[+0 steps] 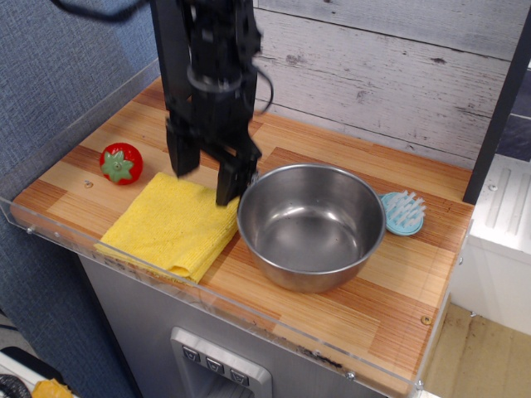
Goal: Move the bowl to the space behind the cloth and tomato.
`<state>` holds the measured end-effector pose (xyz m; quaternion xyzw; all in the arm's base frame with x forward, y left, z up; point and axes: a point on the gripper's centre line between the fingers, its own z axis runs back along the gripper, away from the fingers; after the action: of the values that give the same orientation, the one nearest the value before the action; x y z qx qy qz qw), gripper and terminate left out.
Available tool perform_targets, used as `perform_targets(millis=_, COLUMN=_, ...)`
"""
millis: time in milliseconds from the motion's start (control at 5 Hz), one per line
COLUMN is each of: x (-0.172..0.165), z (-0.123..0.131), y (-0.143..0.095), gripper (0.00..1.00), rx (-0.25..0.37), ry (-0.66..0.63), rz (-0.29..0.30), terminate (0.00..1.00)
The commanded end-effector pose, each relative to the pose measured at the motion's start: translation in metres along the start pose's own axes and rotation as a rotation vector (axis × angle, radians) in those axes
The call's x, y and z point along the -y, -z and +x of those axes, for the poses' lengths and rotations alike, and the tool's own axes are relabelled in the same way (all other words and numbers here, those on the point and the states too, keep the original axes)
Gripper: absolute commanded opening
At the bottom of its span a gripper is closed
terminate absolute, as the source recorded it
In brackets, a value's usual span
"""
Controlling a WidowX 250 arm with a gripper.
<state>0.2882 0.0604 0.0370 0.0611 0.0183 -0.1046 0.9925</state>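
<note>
Just right of the gripper (206, 180) (jaws spread) sits the bowl (310, 225).

Around one large shiny stainless-steel bowl (311, 225) the counts are these: one bright yellow folded square cloth (172, 224) touching its left side, and one small red toy tomato with a green leaf top (121, 162) further left of it. One pale blue round bristled brush (402, 212) lies just right of the bowl, and one black robot gripper (207, 177) stands at its left rim.
</note>
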Motion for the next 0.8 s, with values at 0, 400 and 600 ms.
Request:
perform_targets(millis=0, x=-0.013, z=0.029, y=-0.053, gripper=1.00, rx=0.070, ry=-0.067, rz=0.080, terminate=0.00)
perform_targets(millis=400, x=-0.038, z=0.012, y=-0.135, gripper=1.00, rx=0.207, ry=-0.202, rz=0.119, terminate=0.00)
perform_targets(millis=600, x=0.003, z=0.036, y=-0.106, gripper=1.00, rx=0.148, ry=-0.093, rz=0.055, terminate=0.00)
